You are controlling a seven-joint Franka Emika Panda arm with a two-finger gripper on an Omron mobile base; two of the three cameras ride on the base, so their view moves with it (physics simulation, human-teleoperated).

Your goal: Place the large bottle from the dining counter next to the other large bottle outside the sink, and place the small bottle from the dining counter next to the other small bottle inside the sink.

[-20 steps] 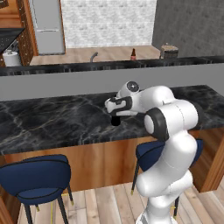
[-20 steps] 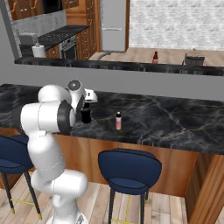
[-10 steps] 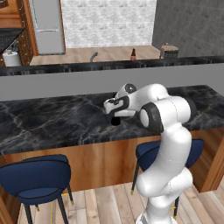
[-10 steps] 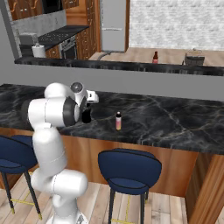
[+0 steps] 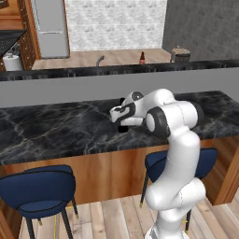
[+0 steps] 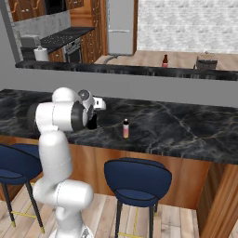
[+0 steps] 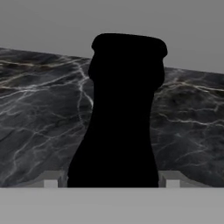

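Note:
The large bottle [image 7: 124, 113], black and narrow-necked, stands on the black marble dining counter [image 5: 56, 126]. My gripper [image 7: 112, 181] is shut on its body from both sides, and a fingertip [image 7: 51, 181] touches its flank. From the base views the hand [image 5: 123, 114] hides most of the large bottle [image 6: 92, 122]. The small bottle [image 6: 125, 128], pale pink with a dark cap, stands on the counter to the right of it, apart from the hand. On the far counter stands the other large bottle [image 5: 142, 58], amber-brown, to the right of the sink's curved faucet [image 5: 99, 59].
Blue stools [image 5: 37, 186] [image 6: 137, 179] stand in front of the dining counter, around my base. A grey raised ledge [image 5: 70, 86] runs behind the counter top. A round brown container [image 5: 180, 54] sits at the far counter's right end, and a fridge [image 5: 49, 25] stands beyond.
The jaws have narrowed from wide open onto the large bottle's sides. The arm's elbow has swung a little; the small bottle has not moved.

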